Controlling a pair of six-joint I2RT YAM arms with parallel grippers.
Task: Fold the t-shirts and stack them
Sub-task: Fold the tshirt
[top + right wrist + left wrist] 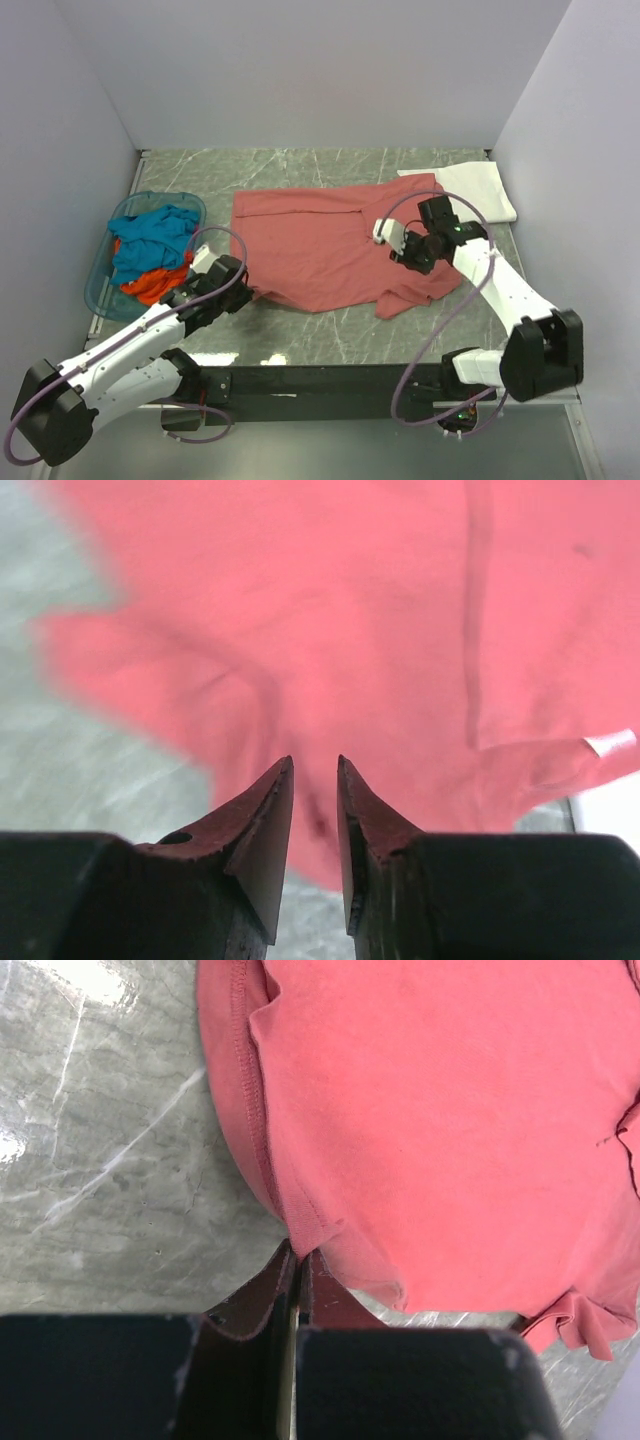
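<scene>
A dusty-red t-shirt (320, 245) lies spread out in the middle of the table. My left gripper (243, 287) is at its near left corner, shut on the hem; in the left wrist view the cloth (430, 1110) runs into the closed tips of the gripper (298, 1253). My right gripper (402, 256) hovers over the shirt's right part, jaws a little apart and empty. In the right wrist view the gripper (315, 765) shows above the shirt (330, 610); a small white label (610, 743) is at the right. A folded white t-shirt (475, 190) lies at the back right.
A translucent blue basket (101, 285) at the left holds teal-blue (150, 240) and orange (150, 285) shirts. The walls close in on both sides and at the back. The black arm mount runs along the near edge.
</scene>
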